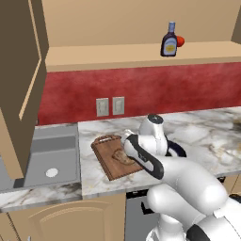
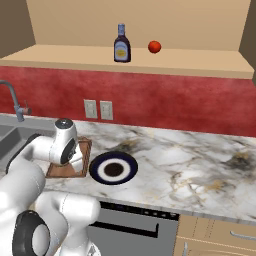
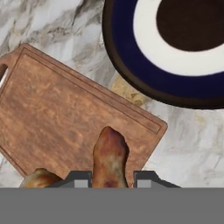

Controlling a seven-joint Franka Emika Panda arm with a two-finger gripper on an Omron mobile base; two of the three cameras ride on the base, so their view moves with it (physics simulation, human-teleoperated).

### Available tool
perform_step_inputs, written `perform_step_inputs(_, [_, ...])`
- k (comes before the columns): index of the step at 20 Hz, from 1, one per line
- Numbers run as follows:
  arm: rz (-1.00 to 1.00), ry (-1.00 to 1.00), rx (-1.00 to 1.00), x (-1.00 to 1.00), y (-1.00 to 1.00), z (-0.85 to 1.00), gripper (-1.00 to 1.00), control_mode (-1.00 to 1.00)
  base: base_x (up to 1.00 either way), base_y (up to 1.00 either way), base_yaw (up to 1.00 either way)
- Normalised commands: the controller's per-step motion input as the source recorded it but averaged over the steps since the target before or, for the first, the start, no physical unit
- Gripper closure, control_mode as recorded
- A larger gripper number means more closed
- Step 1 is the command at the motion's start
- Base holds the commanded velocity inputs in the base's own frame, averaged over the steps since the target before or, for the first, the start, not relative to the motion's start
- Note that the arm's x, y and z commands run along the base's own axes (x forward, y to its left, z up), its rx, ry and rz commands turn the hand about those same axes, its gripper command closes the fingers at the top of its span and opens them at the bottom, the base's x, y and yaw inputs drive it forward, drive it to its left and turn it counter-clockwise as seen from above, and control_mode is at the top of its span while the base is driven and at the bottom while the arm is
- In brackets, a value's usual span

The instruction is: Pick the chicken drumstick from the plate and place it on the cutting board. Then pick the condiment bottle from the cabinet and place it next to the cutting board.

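In the hand view, the golden-brown roasted chicken drumstick (image 3: 109, 157) is cut off at its lower end between the two dark fingertips (image 3: 78, 179), so the contact itself cannot be confirmed. The round navy-blue plate with white ring (image 3: 144, 83) runs off the top and right edges. The rectangular reddish-brown wooden cutting board (image 3: 57, 109) loses its handle tab at the left edge.

In the left base view, the white arm covers most of that plate (image 1: 178, 149) and the board's right end (image 1: 106, 153). In the right base view, the arm hides most of the board (image 2: 84, 150); the label on the small dark brown condiment bottle (image 2: 121, 46) is too small to read.
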Motion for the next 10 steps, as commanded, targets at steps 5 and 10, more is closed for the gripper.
perform_step_inputs(5, [0.00, 0.00, 0.00, 0.00, 0.38, 0.00, 1.00, -1.00, 0.00, 0.00, 0.00])
perform_step_inputs(10, [0.00, 0.00, 0.00, 0.09, 0.16, -0.08, 1.00, -1.00, 0.00, 0.00, 0.00])
